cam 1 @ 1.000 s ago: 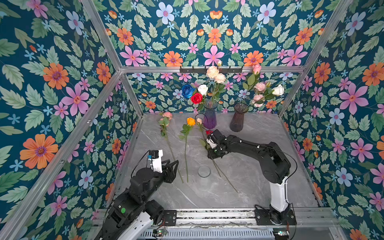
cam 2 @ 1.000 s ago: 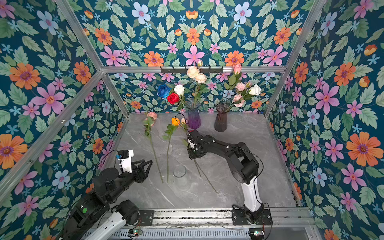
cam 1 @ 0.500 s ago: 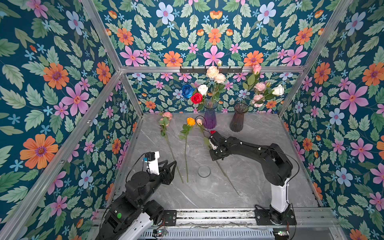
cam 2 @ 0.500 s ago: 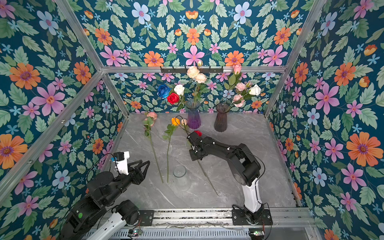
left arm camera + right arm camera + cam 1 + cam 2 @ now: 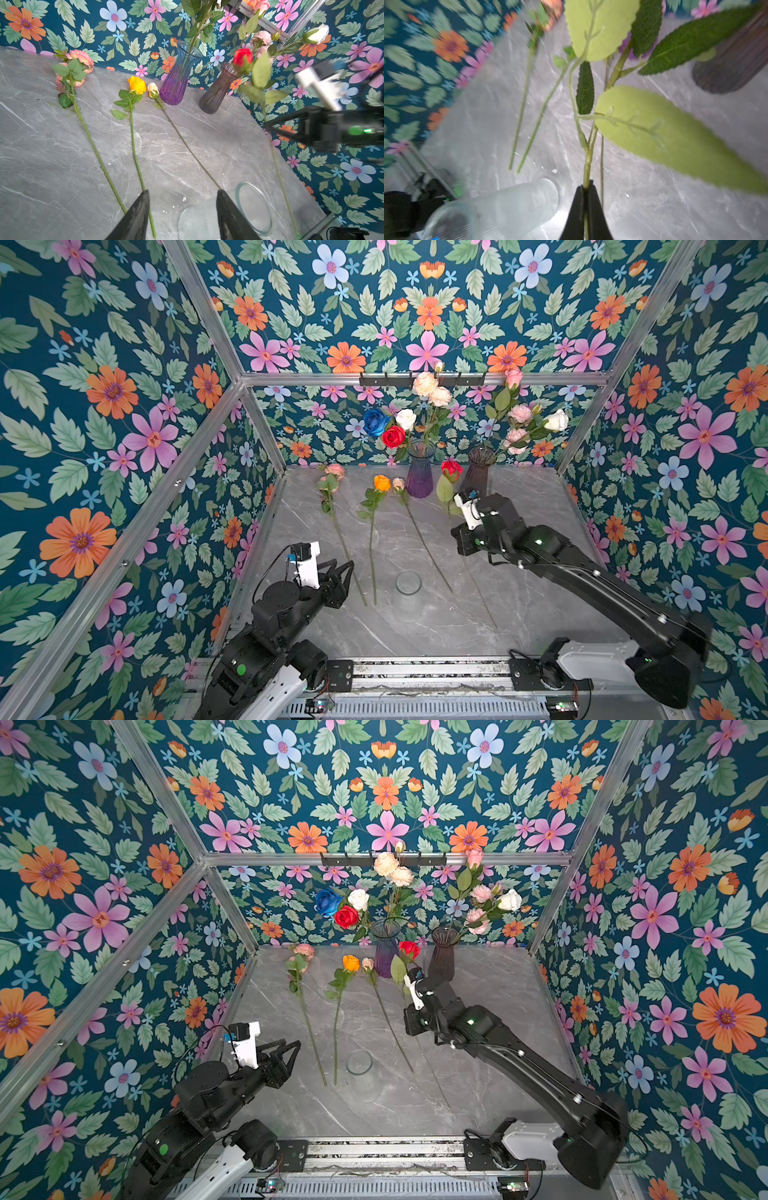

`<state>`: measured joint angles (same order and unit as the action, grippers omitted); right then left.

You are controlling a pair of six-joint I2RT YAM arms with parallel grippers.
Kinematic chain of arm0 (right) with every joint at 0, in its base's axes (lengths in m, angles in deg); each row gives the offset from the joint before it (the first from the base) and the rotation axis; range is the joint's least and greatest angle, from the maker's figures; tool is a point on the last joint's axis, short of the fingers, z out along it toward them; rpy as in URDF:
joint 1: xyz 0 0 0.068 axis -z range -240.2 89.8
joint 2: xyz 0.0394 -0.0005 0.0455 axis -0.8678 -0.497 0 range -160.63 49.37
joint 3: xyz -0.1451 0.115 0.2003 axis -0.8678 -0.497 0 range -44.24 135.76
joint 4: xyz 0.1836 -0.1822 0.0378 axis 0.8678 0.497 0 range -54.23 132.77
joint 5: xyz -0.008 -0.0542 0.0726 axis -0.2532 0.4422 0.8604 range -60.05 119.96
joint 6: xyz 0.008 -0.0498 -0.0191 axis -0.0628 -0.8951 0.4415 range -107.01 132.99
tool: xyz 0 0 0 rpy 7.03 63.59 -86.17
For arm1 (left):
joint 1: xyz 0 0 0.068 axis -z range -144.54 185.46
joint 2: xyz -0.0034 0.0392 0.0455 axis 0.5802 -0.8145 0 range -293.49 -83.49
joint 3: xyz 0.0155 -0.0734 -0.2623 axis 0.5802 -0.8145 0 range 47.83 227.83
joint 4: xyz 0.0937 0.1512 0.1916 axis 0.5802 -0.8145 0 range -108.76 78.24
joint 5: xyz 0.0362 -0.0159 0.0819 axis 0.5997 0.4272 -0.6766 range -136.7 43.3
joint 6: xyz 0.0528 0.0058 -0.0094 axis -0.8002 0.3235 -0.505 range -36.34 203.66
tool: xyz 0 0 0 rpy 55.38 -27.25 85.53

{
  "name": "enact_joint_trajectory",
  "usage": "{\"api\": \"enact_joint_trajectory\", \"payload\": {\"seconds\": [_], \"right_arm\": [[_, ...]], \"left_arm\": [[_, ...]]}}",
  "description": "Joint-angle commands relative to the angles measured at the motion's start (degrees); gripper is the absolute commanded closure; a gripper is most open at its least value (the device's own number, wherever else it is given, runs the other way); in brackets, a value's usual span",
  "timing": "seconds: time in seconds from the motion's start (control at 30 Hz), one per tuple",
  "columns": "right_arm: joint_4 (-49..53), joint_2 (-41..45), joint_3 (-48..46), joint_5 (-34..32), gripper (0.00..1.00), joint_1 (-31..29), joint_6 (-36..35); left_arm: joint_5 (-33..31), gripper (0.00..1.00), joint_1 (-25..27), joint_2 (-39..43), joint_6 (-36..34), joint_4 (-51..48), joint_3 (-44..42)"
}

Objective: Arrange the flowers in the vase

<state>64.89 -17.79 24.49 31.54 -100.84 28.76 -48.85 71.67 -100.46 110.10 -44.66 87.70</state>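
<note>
Jaws: one rose (image 5: pixel 451 468); three apparently loose.

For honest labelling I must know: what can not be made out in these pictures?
- Right wrist view: red rose head unseen, behind its leaves or past the edge; clear vase blurred.
- Left wrist view: right gripper blurred, jaws unclear there; clear vase body cut by the bottom edge.

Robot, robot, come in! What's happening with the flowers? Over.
Right gripper shut on red rose stem, head raised. Left gripper open, empty, near clear vase. Peach bud's stem lies flat between rose and vase.
</note>
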Motion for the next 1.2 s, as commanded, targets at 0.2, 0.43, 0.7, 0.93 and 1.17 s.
{"api": "enact_joint_trajectory", "payload": {"seconds": [0.2, 0.43, 0.7, 0.93, 1.17], "right_arm": [[-27.5, 12.0, 1.6, 15.2, 1.00, 0.0, 5.1], [-44.6, 5.5, 4.1, 22.7, 1.00, 0.0, 14.8], [-51.6, -1.1, 4.6, 26.6, 1.00, -0.5, 20.3], [-56.4, -3.3, -1.4, 26.6, 1.00, -3.1, 16.6], [-63.2, -5.5, -7.8, 27.2, 1.00, -4.9, 12.4]], "left_arm": [[4.4, 0.46, -2.5, -1.4, -1.5, 2.9, -0.3], [1.9, 0.46, -2.7, 2.2, -1.1, 1.5, -0.2], [1.1, 0.46, -3.4, 4.4, -0.9, 1.6, -0.3], [2.0, 0.46, -3.9, 4.3, -1.2, 1.7, -0.3], [2.4, 0.47, -4.2, 4.6, -1.2, 1.7, -0.3]]}}
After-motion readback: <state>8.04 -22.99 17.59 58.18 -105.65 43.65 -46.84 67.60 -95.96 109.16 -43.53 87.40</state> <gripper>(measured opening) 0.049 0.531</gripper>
